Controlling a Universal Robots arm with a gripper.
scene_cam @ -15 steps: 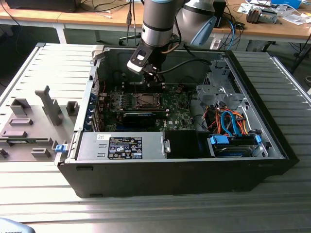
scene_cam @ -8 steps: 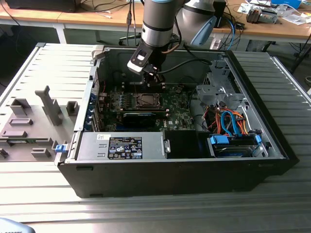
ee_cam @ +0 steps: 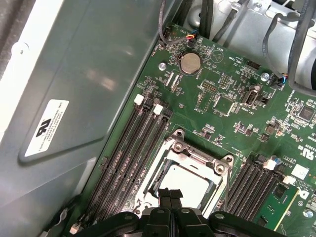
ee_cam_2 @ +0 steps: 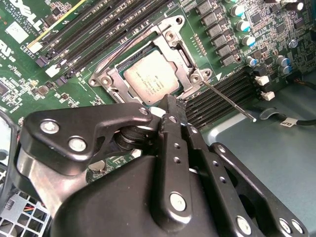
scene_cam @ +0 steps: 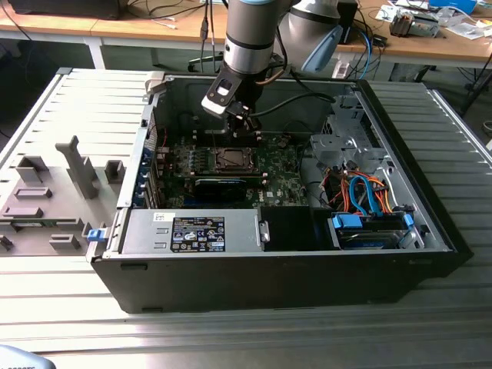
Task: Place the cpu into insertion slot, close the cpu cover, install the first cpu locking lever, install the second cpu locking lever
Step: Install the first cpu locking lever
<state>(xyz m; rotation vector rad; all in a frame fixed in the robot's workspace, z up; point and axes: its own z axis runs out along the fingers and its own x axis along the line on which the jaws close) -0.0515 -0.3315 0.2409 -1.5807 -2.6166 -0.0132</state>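
The cpu [ee_cam_2: 148, 81] lies flat in the insertion slot [scene_cam: 231, 160] on the green board. Its silver top shows through the window of the cpu cover [ee_cam_2: 185, 59], which is folded down over it. One thin locking lever [ee_cam_2: 229, 101] sticks out from the socket corner across the memory slots. Another lever wire [ee_cam_2: 133, 42] runs along the cover's opposite side. My gripper [ee_cam_2: 168, 101] is shut with nothing in it, its tips hanging just above the socket's edge. In the first wrist view the gripper [ee_cam: 171, 193] is at the rim of the cover [ee_cam: 197, 155], beside the cpu [ee_cam: 185, 180].
Black memory slots [ee_cam: 133, 148] flank the socket on both sides. The case's grey metal wall [ee_cam: 89, 79] stands close beside the board. Drive cage and orange and blue cables [scene_cam: 369, 196] fill the exterior view's right of the case. A grey fixture tray [scene_cam: 54, 192] sits outside at the left.
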